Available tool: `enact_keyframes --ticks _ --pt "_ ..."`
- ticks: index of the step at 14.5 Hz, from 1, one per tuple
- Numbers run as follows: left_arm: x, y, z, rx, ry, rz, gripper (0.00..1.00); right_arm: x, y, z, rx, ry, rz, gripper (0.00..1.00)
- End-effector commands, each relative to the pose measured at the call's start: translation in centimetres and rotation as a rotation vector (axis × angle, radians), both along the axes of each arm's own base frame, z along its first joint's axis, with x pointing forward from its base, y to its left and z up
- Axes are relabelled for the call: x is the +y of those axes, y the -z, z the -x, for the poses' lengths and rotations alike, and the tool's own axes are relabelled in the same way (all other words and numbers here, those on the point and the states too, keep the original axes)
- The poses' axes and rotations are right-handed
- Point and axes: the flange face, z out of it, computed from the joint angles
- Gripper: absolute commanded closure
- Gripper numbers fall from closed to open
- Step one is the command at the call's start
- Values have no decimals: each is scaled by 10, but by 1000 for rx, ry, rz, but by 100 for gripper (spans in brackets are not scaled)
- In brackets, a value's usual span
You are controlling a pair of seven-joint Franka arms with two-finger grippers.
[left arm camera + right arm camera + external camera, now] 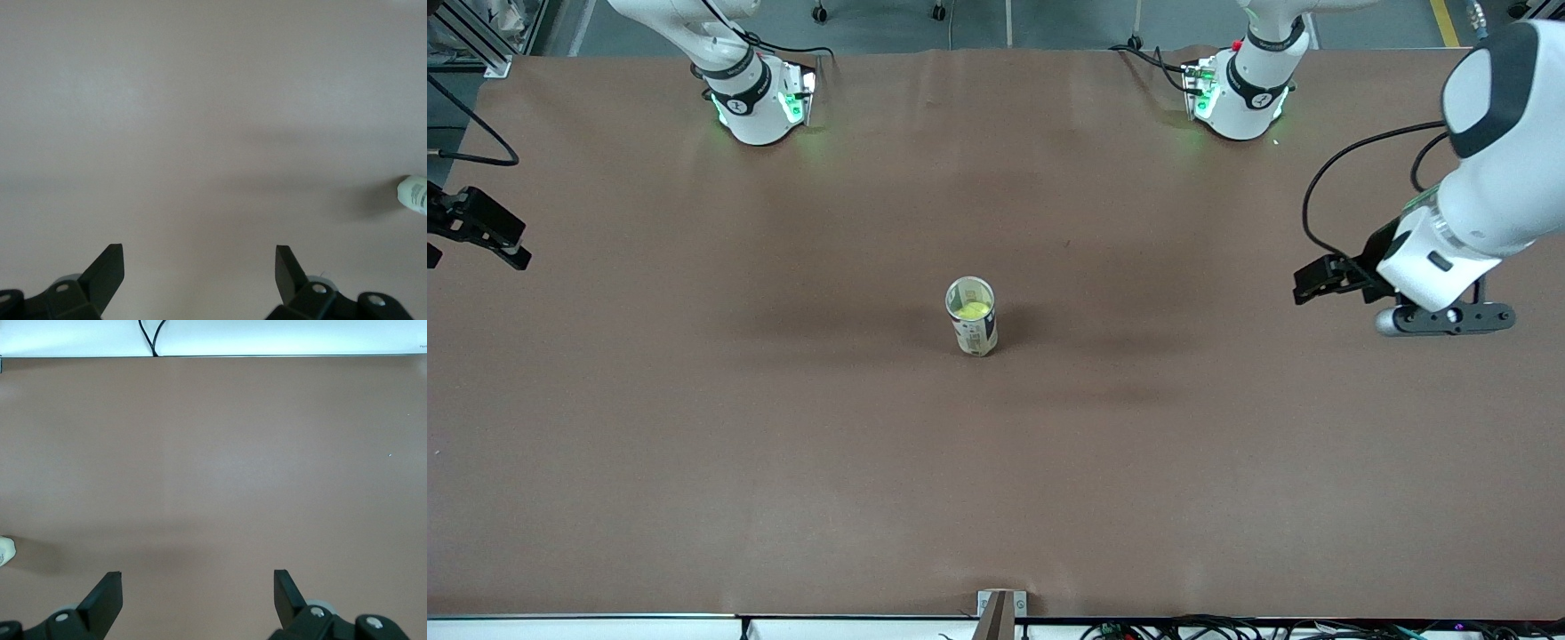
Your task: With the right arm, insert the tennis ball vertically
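Observation:
A yellow-green tennis ball (975, 309) sits inside an upright open-topped can (978, 336) at the middle of the brown table. My right gripper (511, 242) is open and empty, high over the table at the right arm's end and well apart from the can. In the right wrist view the gripper (198, 581) has its fingers spread over bare table, with a sliver of the can (5, 550) at the frame's edge. My left gripper (1307, 283) is open and empty over the left arm's end. The left wrist view shows that gripper (199, 257) and the can (413, 195).
The brown table (783, 444) carries only the can. The two arm bases (760, 98) (1240, 89) stand along the table's edge farthest from the front camera. A small bracket (1000, 613) sits at the table's nearest edge.

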Motion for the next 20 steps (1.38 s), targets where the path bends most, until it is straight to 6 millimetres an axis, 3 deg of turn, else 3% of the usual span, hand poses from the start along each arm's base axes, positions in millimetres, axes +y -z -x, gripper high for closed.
enact_keyframes --ticks 1,5,9,14,20 --pt "3 -25 15 -13 36 -14 0 -4 -3 -1 2 3 9 0" --pt "5 -53 47 -27 48 -33 0 -4 -3 -1 2 3 9 0" --pt "3 -80 65 -62 52 -40 0 -4 -3 -1 2 3 8 0" --pt "7 -94 78 -73 75 -85 0 -4 -3 -1 2 3 8 0" --pt "8 -96 86 -24 59 -95 0 -4 -3 -1 2 3 8 0"
